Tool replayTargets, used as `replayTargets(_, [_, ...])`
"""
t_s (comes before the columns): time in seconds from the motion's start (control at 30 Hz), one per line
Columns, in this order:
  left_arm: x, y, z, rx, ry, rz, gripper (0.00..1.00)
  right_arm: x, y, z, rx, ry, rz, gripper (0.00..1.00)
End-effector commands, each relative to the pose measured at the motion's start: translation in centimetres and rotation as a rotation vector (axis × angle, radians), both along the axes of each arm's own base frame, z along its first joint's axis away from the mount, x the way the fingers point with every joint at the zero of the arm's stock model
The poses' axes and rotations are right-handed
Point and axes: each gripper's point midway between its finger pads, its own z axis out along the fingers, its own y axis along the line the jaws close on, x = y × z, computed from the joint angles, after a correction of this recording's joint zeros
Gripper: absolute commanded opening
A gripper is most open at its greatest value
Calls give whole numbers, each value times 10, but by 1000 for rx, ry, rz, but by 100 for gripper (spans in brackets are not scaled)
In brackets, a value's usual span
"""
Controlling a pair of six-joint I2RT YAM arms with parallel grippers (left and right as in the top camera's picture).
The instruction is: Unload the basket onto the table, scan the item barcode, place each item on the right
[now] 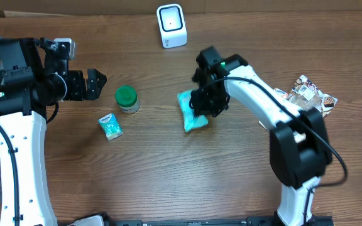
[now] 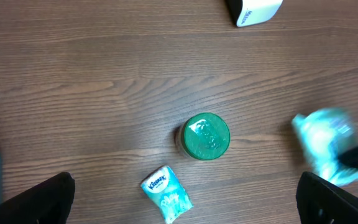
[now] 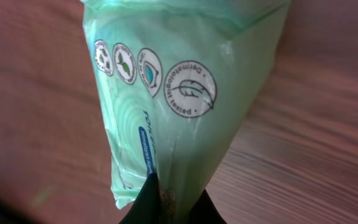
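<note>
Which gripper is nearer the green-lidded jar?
Left. The left gripper sits open high above the table, facing the green-lidded jar; the right gripper is farther off, shut on the teal pack.

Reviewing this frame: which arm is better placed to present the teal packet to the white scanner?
Right. The right end effector is shut on the teal packet, with the white scanner just beyond it. The left end effector is open and empty, high above the table.
</note>
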Motion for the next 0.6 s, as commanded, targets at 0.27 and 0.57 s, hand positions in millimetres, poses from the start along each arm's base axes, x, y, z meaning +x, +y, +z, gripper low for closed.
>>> replayTargets(0.27, [3, -4, 11, 7, -35, -25, 100, 25, -73, 24, -867, -476, -107, 4])
replayTargets(0.57, [3, -4, 11, 7, -35, -25, 100, 15, -64, -14, -908, -402, -28, 4])
